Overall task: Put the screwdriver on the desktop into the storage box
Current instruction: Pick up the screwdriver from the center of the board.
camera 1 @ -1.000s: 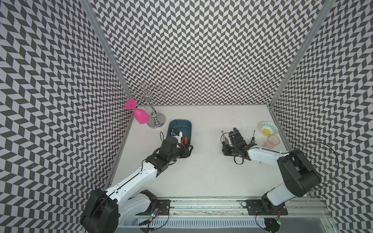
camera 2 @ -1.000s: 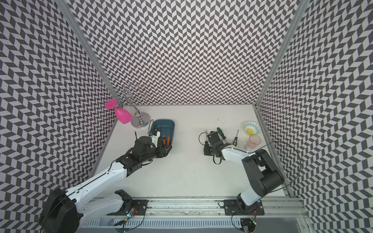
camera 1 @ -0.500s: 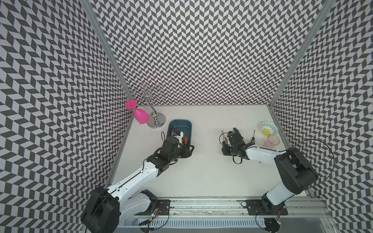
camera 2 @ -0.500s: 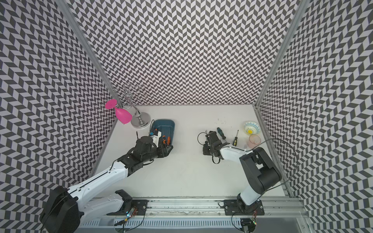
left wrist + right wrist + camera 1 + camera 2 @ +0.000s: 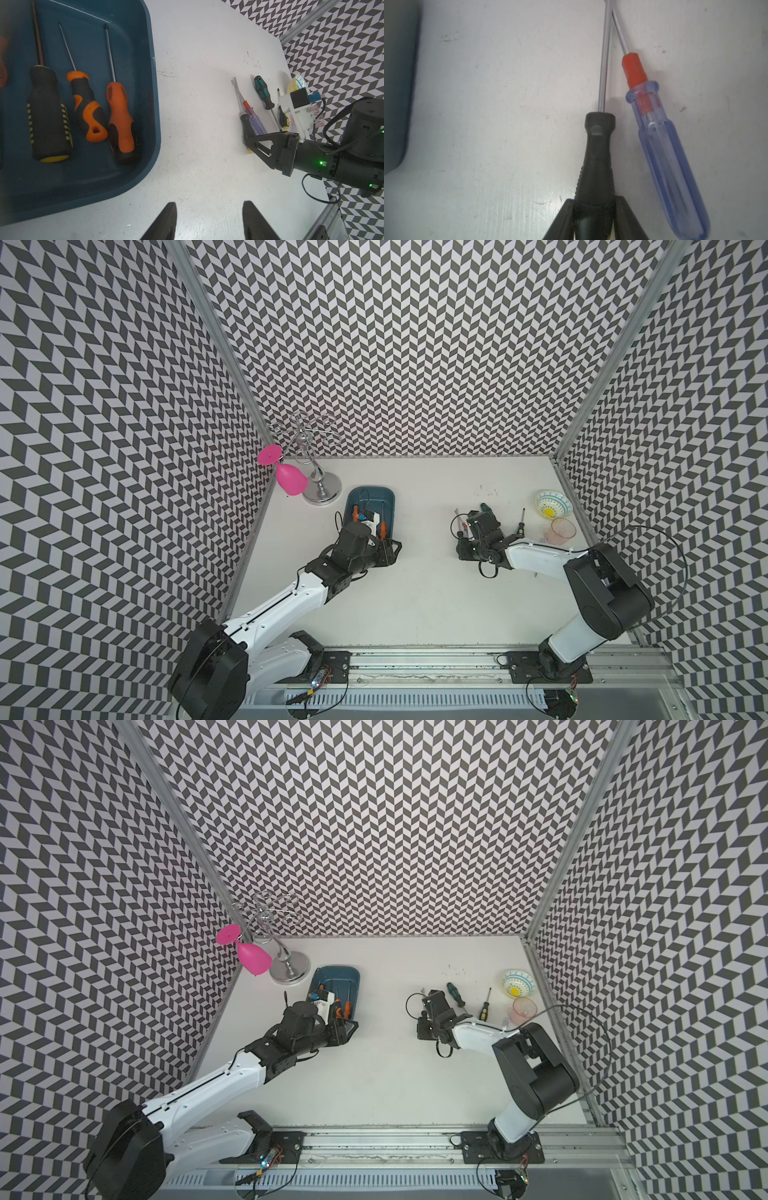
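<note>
White counter (image 5: 415, 593) fills the floor of a booth with zigzag walls (image 5: 415, 344). Right of the middle in both top views, a black screwdriver (image 5: 596, 166) lies on it. The right claw (image 5: 593, 199) pinches its handle from both sides. A see-through blue screwdriver (image 5: 668, 166) lies just beside it. The storage box (image 5: 384, 499) sits left of the middle, with orange screwdrivers (image 5: 121, 116) inside. The left claw (image 5: 209, 204) hangs wide beside the box, holding nothing.
</note>
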Available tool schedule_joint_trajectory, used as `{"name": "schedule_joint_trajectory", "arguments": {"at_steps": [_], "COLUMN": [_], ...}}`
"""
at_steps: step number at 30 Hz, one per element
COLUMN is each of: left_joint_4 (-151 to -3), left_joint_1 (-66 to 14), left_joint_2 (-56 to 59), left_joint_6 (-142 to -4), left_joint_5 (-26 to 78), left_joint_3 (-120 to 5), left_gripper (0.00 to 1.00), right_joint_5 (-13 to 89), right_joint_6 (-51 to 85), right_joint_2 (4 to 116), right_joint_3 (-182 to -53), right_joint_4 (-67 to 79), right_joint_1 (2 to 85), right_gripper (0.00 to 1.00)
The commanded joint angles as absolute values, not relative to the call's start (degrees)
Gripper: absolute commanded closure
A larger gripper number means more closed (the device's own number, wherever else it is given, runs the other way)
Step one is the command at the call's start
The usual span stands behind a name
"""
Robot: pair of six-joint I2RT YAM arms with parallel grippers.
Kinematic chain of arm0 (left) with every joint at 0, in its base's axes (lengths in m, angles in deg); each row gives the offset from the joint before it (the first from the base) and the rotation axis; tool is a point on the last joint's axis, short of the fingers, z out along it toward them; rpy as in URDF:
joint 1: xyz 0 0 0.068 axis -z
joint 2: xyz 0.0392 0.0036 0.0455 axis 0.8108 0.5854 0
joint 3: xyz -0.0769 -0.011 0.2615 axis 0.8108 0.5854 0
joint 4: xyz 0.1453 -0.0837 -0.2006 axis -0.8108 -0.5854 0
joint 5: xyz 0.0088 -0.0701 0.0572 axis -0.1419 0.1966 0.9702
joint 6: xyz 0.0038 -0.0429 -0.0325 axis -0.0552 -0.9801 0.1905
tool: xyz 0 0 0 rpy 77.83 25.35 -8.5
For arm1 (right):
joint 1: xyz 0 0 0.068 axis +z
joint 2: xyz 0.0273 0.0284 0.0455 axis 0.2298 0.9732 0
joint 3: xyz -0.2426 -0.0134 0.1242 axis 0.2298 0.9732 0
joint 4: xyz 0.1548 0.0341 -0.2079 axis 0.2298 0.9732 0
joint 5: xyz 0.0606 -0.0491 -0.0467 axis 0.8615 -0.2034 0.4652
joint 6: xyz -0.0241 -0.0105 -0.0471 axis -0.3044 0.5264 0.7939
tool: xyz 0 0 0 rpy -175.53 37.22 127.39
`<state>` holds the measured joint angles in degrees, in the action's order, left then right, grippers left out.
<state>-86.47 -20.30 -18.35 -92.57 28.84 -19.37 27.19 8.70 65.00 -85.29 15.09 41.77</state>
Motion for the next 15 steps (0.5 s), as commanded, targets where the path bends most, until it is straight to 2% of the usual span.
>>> {"name": "schedule_joint_trajectory", "arguments": {"at_steps": [1, 5, 15], "left_joint_4": [-85.01, -85.06, -84.94], "left_joint_1": [-19.82, -19.72, -19.62], "left_joint_2": [-18.24, -17.99, -17.89], "left_joint_6": [-92.97, -92.97, -93.06], "left_joint_5": [28.63, 28.63, 28.98], "left_joint_3": [-19.99, -20.2, -20.62], "left_gripper": [0.46, 0.46, 0.46], "right_joint_5": [27.24, 27.8, 30.07], "right_joint_6": [9.04, 9.19, 10.04], "right_joint_2": [66.02, 66.13, 64.79], "right_joint_3": [-84.57, -84.48, -83.97], "right_joint_4": [14.38, 14.25, 13.67], "right_joint_1": [42.32, 42.38, 43.12], "right_gripper": [0.65, 0.66, 0.79]}}
